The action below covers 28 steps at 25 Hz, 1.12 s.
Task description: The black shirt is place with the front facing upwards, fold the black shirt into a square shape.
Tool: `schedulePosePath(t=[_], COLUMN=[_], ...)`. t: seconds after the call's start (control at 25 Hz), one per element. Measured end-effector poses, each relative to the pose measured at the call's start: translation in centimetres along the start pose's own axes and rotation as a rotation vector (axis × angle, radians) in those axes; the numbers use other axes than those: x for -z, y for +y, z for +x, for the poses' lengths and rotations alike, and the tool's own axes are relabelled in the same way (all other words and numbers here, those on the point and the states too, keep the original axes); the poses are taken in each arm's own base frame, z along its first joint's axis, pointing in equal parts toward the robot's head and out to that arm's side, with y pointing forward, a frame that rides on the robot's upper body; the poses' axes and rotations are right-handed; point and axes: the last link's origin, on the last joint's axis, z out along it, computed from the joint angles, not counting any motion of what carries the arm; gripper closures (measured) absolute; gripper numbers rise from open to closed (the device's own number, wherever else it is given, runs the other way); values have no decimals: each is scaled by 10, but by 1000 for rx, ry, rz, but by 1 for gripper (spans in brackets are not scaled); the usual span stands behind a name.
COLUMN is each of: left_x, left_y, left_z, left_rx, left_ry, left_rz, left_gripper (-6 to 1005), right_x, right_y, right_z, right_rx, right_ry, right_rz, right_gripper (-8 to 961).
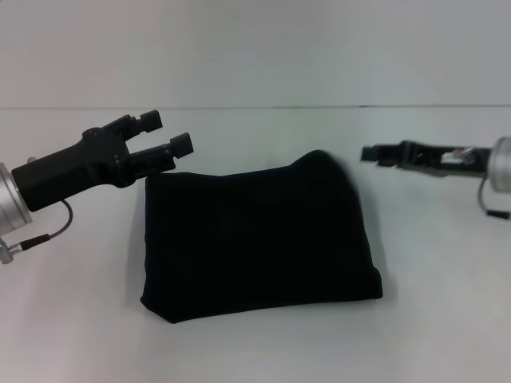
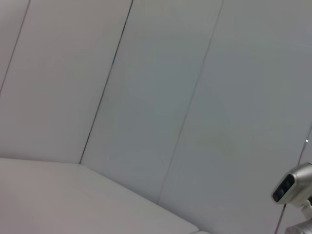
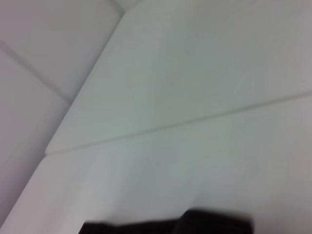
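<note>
The black shirt (image 1: 255,239) lies folded into a rough rectangle on the white table (image 1: 72,335), in the middle of the head view. No lettering or label shows. My left gripper (image 1: 166,132) is open and empty, raised well above the shirt's far left corner. My right gripper (image 1: 370,154) hovers to the right of the shirt's far right corner, apart from it, seen edge-on. A dark blurred strip of the shirt (image 3: 170,225) shows at the edge of the right wrist view. The left wrist view shows wall panels, part of the white table and a silver camera housing.
The white table meets a pale panelled wall (image 1: 255,48) behind the shirt. A silver camera housing (image 2: 292,185) shows at the edge of the left wrist view.
</note>
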Motion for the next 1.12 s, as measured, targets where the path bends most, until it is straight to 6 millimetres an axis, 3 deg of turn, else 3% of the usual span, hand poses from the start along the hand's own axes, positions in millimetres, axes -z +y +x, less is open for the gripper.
schedulePosePath(t=[0.12,0.32,0.48,0.68,0.88,1.12], left_x=[1,3,6,13,23,32], left_y=[-1,-2,-2,-3,-5,-3], left_z=[1,1,0,0,-2,-6], left_rx=[4,16,23,33,43,54], left_ry=[5,16,25,48,62,65], left_rz=[5,16,24,45,72,70], left_gripper=[51,50,51,51,50,51], right_x=[14,17,9,-18,-49,-63], right_y=[-6,7,25,42,56,60], right_z=[-13,-16,-13,5,28,36], right_rx=[0,12,28,127,269,339], right_ry=[-25,23,86,152,213,243], right_rz=[2,-77,-149,-150,-114,-69], right_gripper=[514,357,259,137,287,617])
